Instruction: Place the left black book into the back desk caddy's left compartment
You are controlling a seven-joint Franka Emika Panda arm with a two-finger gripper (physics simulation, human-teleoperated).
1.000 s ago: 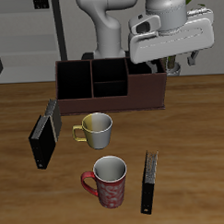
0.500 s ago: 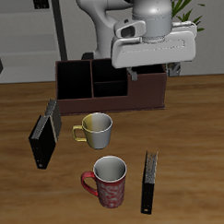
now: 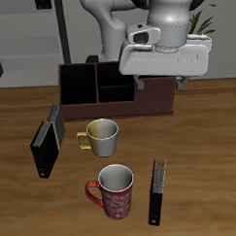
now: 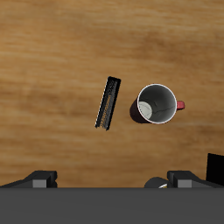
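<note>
The wooden tabletop (image 3: 203,136) carried the slim black hardcover book (image 3: 158,191), standing on edge near the front at the red patterned mug's (image 3: 113,191) three o'clock. The long reddish-brown desk caddy (image 3: 117,88) sat behind. The hand (image 3: 172,81) hovered high, empty (its opening unclear).

From my seat, the back desk caddy (image 3: 114,88) runs across the upper middle of the exterior view, at the table's (image 3: 204,155) far side, with its left compartment (image 3: 156,93) at the frame's right end of it, partly behind the gripper (image 3: 165,82) hanging in front. Below it, near frame centre, stands one mug (image 3: 100,137); a second mug (image 3: 113,191) stands lower, nearer the front edge. The left black book (image 3: 157,190) stands on edge just beside that lower mug, toward lower right. Two other books sit at middle left, apart from both mugs.
</note>
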